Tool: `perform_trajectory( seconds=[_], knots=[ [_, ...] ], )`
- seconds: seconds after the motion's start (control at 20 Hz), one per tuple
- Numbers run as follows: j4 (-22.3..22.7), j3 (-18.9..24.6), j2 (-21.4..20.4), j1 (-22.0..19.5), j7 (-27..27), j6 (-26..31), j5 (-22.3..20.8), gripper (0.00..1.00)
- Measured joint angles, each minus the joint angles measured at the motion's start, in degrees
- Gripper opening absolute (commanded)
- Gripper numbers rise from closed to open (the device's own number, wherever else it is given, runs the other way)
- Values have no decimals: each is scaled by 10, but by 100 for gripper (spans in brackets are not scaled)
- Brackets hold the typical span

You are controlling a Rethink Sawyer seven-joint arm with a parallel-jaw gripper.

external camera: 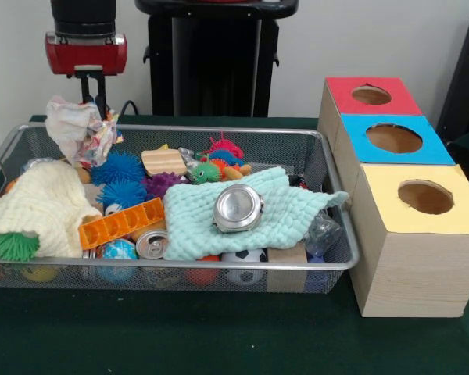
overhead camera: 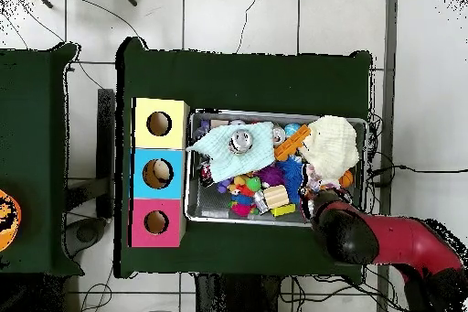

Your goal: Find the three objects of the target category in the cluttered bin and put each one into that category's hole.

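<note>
The wire mesh bin [external camera: 180, 266] stands at the table's left in the front view, full of clutter; it also shows in the overhead view [overhead camera: 247, 220]. The yellow-topped box's hole [external camera: 425, 196] is nearest the camera on the right and shows in the overhead view too [overhead camera: 159, 123]. My gripper [external camera: 94, 98] hangs over the bin's far left corner, shut on a crumpled white patterned wrapper [external camera: 78, 129] that it holds above the rim. In the overhead view the arm [overhead camera: 352, 233] hides the gripper.
In the bin lie a mint cloth [external camera: 250, 211] with a round metal tin [external camera: 238, 208] on it, a cream cloth [external camera: 39, 207], an orange tray [external camera: 121, 223], a can [external camera: 151, 244], blue spiky balls [external camera: 119, 168] and a wood block [external camera: 163, 162]. Blue-topped [external camera: 393, 138] and red-topped [external camera: 370, 94] boxes stand behind the yellow one.
</note>
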Motion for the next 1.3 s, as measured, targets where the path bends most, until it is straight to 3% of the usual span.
perform_trajectory(
  seconds=[0.55,0.8,1.0,1.3],
  knots=[
    [30,0,-79,74,0,34,89,0],
    [31,0,-114,134,0,74,135,0],
    [24,-3,-120,183,0,91,154,0],
    [10,-24,-93,262,4,87,161,0]
  ],
)
